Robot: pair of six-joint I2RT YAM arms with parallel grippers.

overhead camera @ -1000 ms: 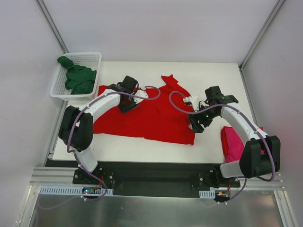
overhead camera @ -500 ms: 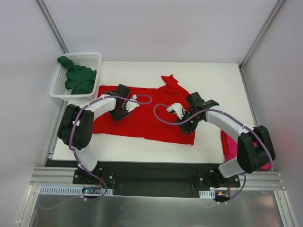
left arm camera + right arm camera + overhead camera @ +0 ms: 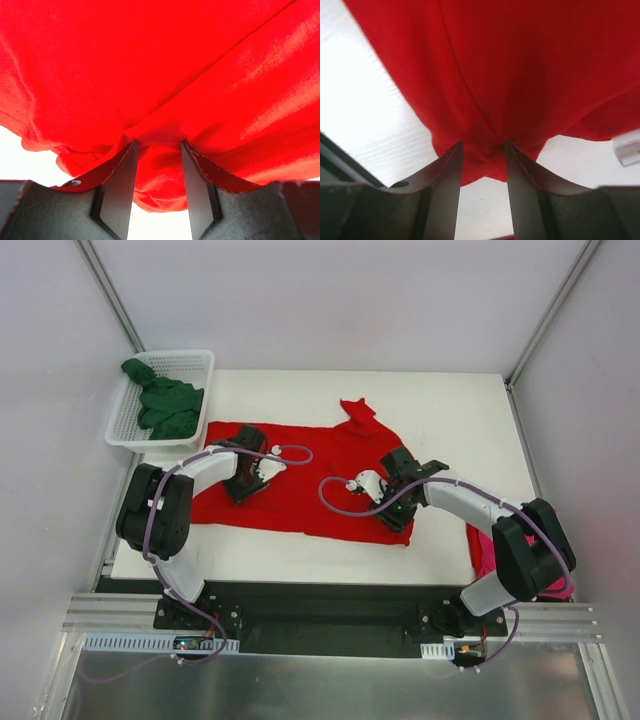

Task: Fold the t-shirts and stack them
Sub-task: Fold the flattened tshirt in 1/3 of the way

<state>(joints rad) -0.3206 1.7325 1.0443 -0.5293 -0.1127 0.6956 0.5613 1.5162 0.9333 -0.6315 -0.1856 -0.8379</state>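
A bright red t-shirt [image 3: 320,475] lies spread across the middle of the white table. My left gripper [image 3: 238,492] sits on its left part, and in the left wrist view a bunch of the red t-shirt [image 3: 165,75] is between the part-open jaws of that gripper [image 3: 157,146]. My right gripper [image 3: 397,512] is at the shirt's near right corner. In the right wrist view, this gripper [image 3: 482,146] is likewise part open over a fold of the red t-shirt [image 3: 520,65]. A dark green t-shirt [image 3: 165,405] lies in the basket. A magenta-pink t-shirt [image 3: 482,542] shows at the right, largely hidden by the right arm.
The white mesh basket [image 3: 205,362] stands at the table's far left corner. The table's near edge [image 3: 300,565] runs just below the shirt's hem. Grey walls close in the sides and back.
Both grippers have moved nearer and leftward. The right gripper came from beside the shirt onto its near right corner and narrowed to part open over the cloth. The left gripper dragged its fold toward the near left.
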